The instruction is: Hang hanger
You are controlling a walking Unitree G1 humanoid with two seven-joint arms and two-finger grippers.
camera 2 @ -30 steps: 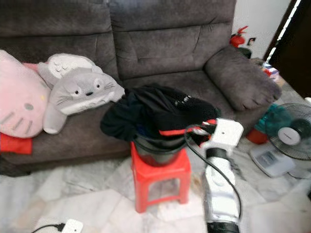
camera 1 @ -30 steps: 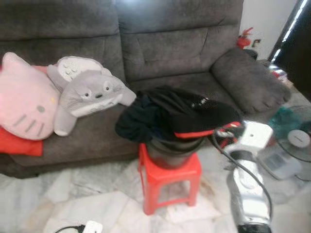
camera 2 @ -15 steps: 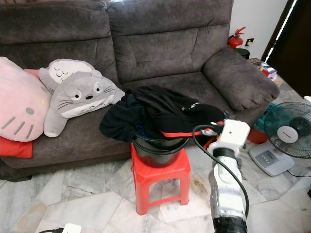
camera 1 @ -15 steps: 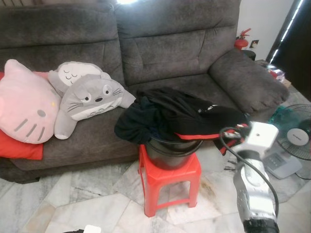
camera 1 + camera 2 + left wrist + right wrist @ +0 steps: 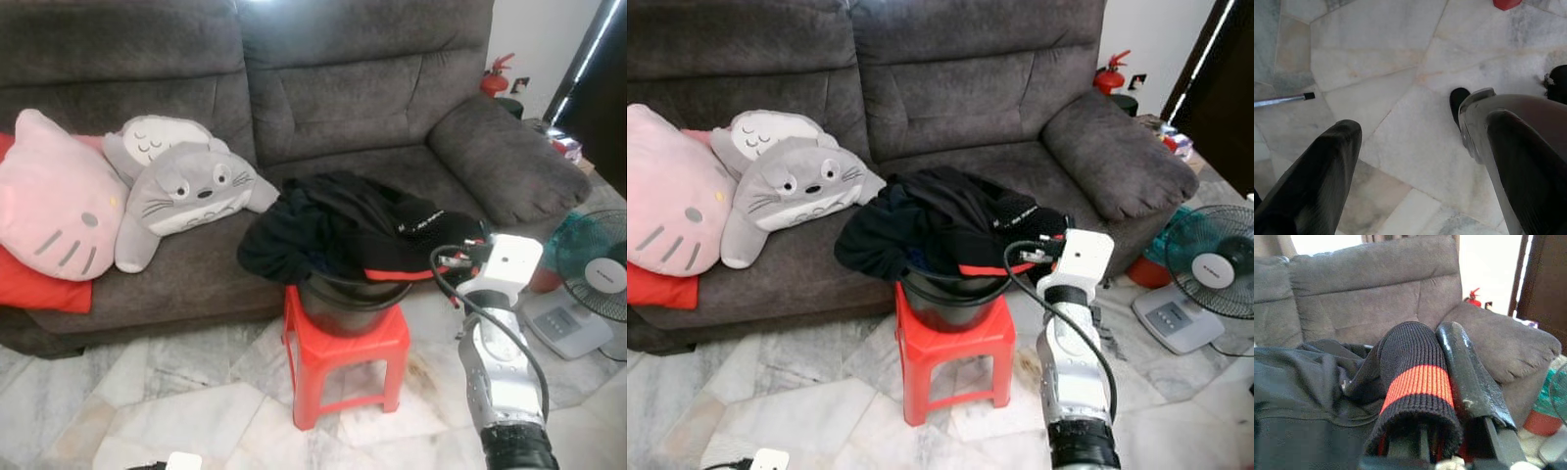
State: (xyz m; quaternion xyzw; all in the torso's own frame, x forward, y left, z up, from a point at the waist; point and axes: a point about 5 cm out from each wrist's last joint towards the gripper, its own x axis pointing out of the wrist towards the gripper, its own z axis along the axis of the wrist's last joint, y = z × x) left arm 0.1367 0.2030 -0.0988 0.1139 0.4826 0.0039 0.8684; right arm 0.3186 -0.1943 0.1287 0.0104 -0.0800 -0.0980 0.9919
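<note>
Pinching a black red-striped cuff (image 5: 1418,382), right gripper (image 5: 1449,396) fingers (image 5: 1464,377) closed

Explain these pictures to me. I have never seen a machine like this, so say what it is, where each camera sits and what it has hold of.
This is a walking humanoid robot with two silver arms, each ending in a two-fingered black claw. The two wide pictures come from the cameras in its head, looking down at a grey sofa with plush toys. In front of the sofa, dark clothes are heaped over a black bucket on a red stool. The right arm reaches into that heap.

The other two pictures come from cameras on the wrists. The right claw has one finger inside a black ribbed cuff with a red stripe, and the other finger is pressed alongside. The left claw hangs open over the marble floor, holding nothing.
</note>
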